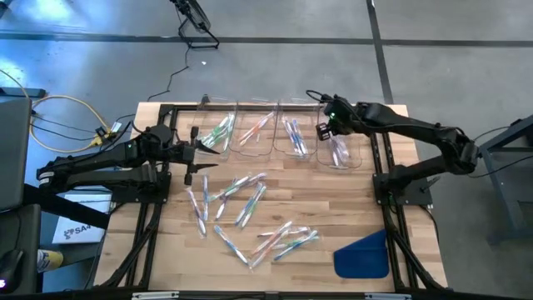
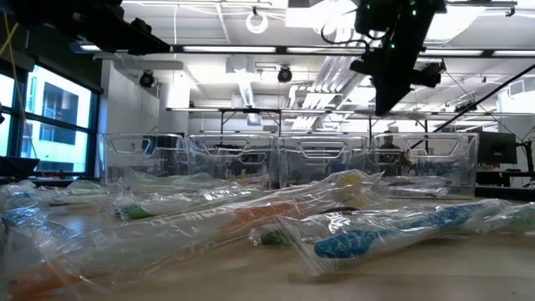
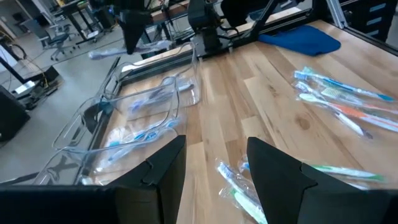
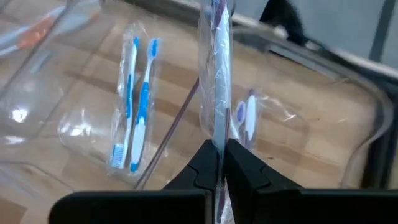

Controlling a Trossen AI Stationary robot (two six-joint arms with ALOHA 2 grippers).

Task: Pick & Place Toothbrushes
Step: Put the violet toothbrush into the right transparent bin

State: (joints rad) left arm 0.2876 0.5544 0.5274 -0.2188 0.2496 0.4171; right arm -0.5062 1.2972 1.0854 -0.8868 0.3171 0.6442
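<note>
The whole pale wooden slatted table (image 1: 283,208) is seen from straight overhead in the high view, both arms included. In the low view the table is looked across at surface height, very near the plastic-wrapped toothbrushes (image 2: 376,234), toward the row of clear plastic bins (image 2: 292,159) and the room behind. The same clear bins (image 3: 124,118) and a blue cloth-like piece (image 3: 301,38) are taken in obliquely by the left wrist view. The right wrist view is pointed steeply down, close, into a clear bin (image 4: 348,106). The bin row is shared by all views.
</note>
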